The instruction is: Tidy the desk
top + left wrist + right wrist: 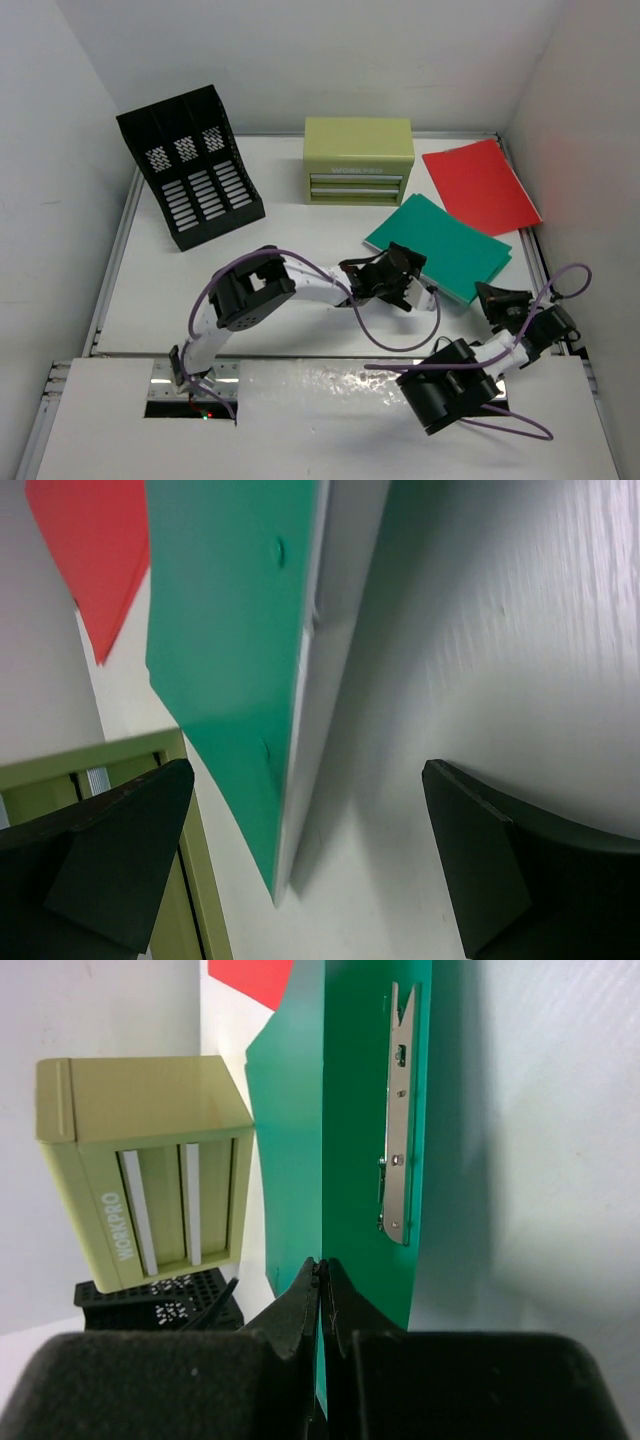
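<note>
A green folder [450, 245] lies right of centre on the white desk [150, 290]. My right gripper [497, 298] is at its near right edge. In the right wrist view this gripper [320, 1265] is shut on the folder's thin cover [290, 1130], lifted off the inner page with the metal clip [398, 1120]. My left gripper [395, 275] is at the folder's near left corner. In the left wrist view it [308, 780] stands open, with the folder's corner [250, 780] between the fingers and touching neither one.
A red folder [480, 185] lies at the back right, partly under the green one. An olive drawer chest [358, 160] stands at the back centre. A black slotted file rack [190, 180] stands at the back left. White walls enclose the desk.
</note>
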